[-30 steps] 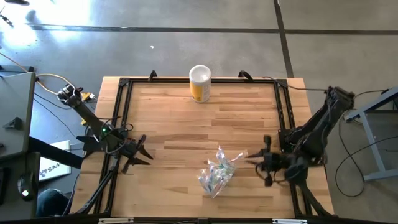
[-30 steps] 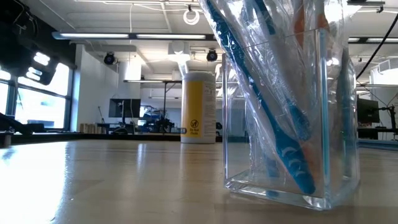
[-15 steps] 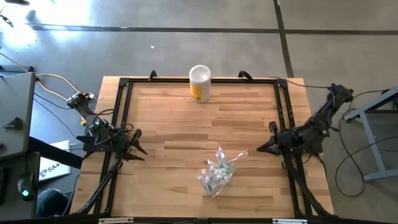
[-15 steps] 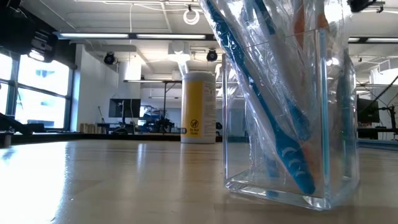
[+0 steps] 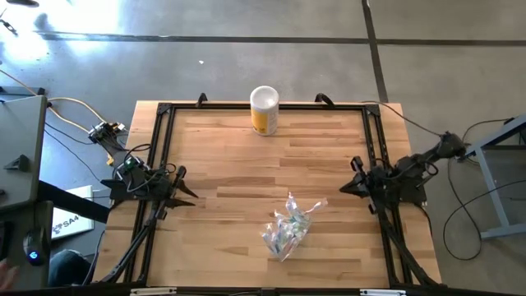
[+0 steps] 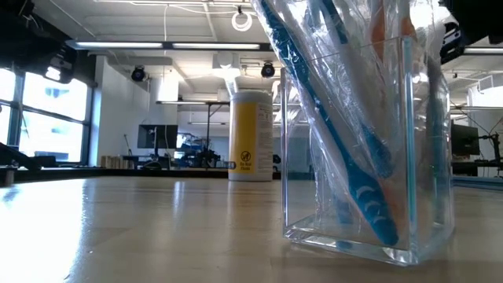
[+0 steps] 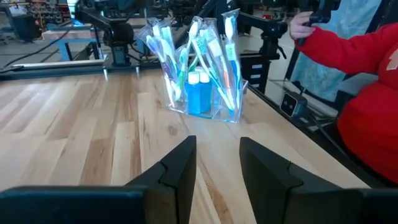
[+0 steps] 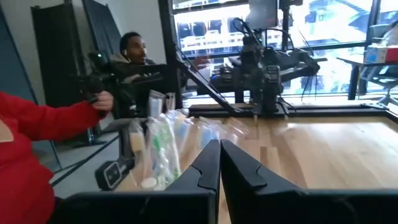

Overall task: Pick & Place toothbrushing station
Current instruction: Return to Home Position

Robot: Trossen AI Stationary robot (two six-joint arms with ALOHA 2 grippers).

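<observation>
The toothbrushing station [image 5: 288,228] is sitting on the wooden tabletop [image 5: 230,164], in the half away from the yellow-and-white canister [image 5: 264,109] and a little toward the right arm's side. It is a clear, straight-walled organizer [image 6: 365,141] packed with slim toothbrushes [image 7: 186,46] that are leaning at angles, their heads poking above the rim. Crinkly clear wrapping [image 6: 346,47] is catching the light around them. A bright blue toothbrush [image 6: 338,134] is slanting across the organizer down to its floor. 2 teal toothpaste tubes [image 7: 199,93] with white caps are standing among the handles.

The left gripper [image 5: 182,193] is hovering over the black frame [image 5: 160,148] at the tabletop's left edge, well apart from the station; its fingers [image 7: 177,168] are standing parted with a gap between them, holding nothing. The right gripper [image 5: 349,185] is hanging at the right edge, its fingers [image 8: 208,165] pressed together and empty. A person in a red sleeve [image 7: 348,56] is standing beyond the tabletop.

Compared with 1 second ago, the right gripper has pulled back from just beside the wrapping to the right rail, and its arm is folding lower. The left gripper has risen a little. The station and the canister are sitting where they were.
</observation>
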